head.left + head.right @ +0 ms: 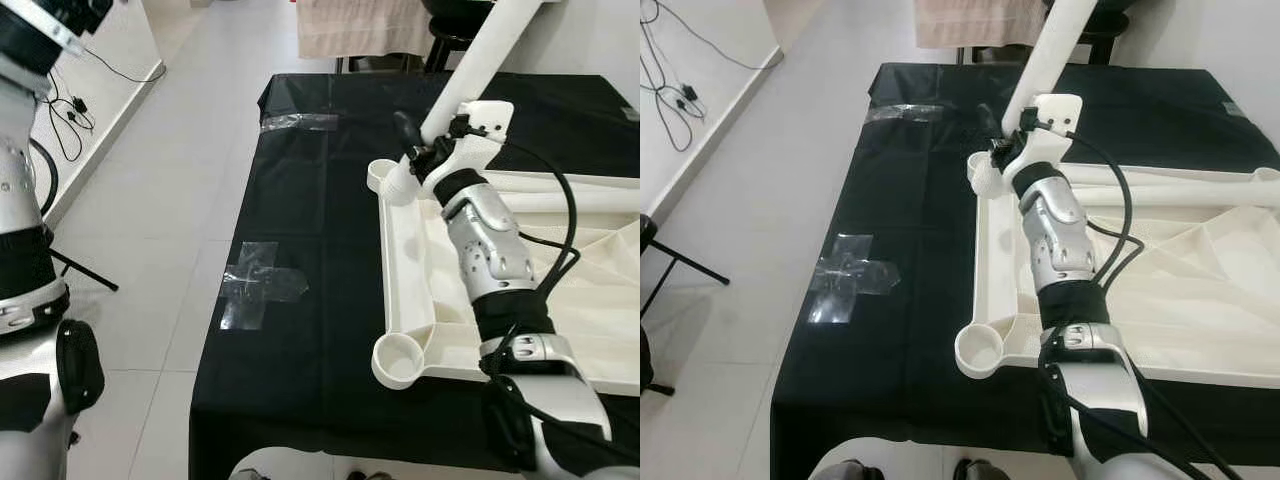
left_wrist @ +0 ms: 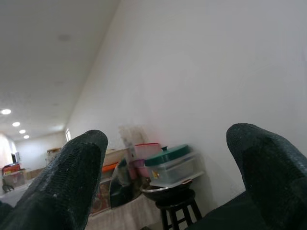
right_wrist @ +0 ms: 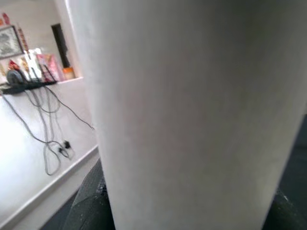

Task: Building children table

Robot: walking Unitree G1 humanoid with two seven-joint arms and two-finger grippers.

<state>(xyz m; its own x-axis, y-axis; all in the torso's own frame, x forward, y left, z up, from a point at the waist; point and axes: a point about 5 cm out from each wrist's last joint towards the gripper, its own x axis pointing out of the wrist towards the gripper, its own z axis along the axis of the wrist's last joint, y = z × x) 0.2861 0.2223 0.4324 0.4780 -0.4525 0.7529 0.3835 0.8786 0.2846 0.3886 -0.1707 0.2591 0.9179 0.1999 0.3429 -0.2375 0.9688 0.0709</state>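
An upturned white children's table top [image 1: 400, 270] lies on the black-covered table, with round corner sockets at its near left [image 1: 398, 362] and far left [image 1: 383, 176]. A white table leg [image 1: 482, 55] stands tilted over the far-left socket, its lower end at the socket. My right gripper [image 1: 420, 150] is shut on that leg near its base; the leg [image 3: 192, 115] looms close between the black fingers [image 3: 91, 206]. A second white leg [image 1: 570, 203] lies flat across the table top. My left gripper [image 2: 168, 158] is raised high, open and holding nothing, pointing at a wall.
The black tablecloth [image 1: 300, 220] carries two clear tape patches [image 1: 255, 285] [image 1: 300, 122]. The white table top's ribbed underside is on the right. A black stool [image 1: 450, 40] and beige fabric [image 1: 360, 30] stand beyond the table. Cables [image 1: 70, 110] trail by the left wall; tiled floor lies left.
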